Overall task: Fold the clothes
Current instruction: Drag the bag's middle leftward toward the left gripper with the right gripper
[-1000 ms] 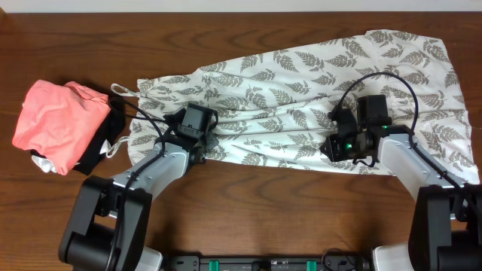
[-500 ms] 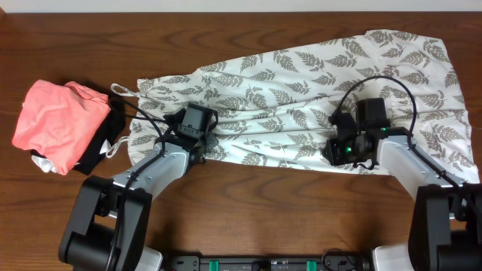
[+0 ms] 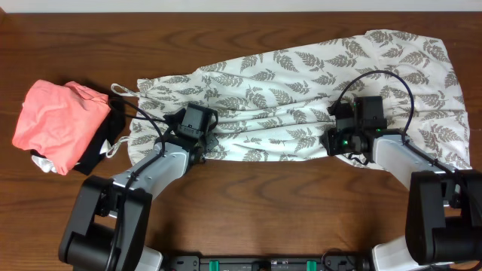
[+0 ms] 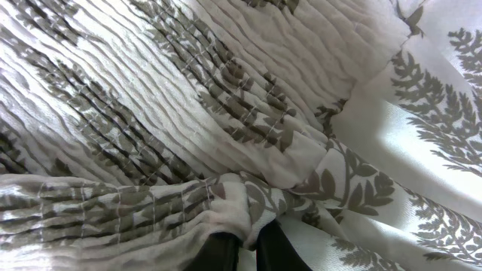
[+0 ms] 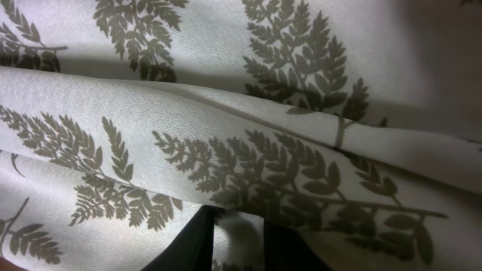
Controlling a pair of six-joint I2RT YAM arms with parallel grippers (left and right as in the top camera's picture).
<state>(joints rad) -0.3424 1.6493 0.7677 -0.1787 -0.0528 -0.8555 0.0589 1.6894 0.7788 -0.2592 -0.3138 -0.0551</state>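
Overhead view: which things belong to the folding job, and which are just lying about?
Job: fern-print dress; left hand, pinching it, and right hand, part open on it.
Lying about: salmon-pink garment; black cloth under it.

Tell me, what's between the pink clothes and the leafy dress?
A black cloth lies there, right against the pink clothes, just short of the dress. The overhead view shows this.

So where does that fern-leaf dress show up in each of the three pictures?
Overhead: the dress lies across the middle and right of the table.
Left wrist: fills the view, gathered cloth pinched in the left tool.
Right wrist: fills the view, smooth folds over the right tool.
Shared landmark: the grey fern leaves.
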